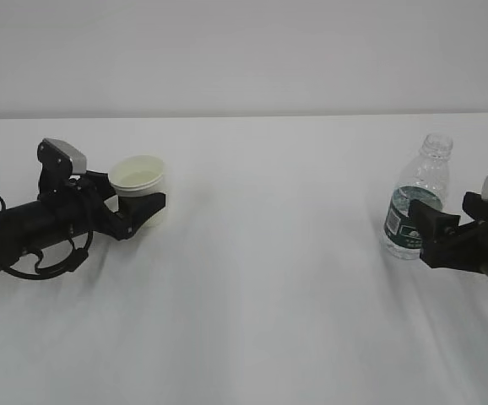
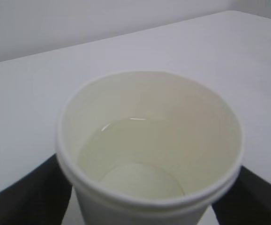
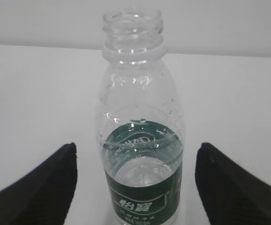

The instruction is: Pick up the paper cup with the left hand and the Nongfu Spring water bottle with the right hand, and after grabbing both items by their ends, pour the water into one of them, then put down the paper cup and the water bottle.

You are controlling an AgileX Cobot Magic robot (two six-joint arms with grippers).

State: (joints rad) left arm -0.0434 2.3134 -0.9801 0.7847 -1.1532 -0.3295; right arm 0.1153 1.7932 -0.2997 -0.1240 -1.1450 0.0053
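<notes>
Paper cup (image 1: pixel 138 187), small, white and tapered, stands upright on the white surface (image 1: pixel 261 278) with water in it, between my left fingers (image 2: pixel 30 194); these look spread, though I cannot tell if they touch it; the clear ribbed C'estbon water bottle (image 3: pixel 140 126), capless, stands between my right fingers (image 3: pixel 41 187), wide apart with clear gaps, gripping nothing; pouring looks done.
</notes>
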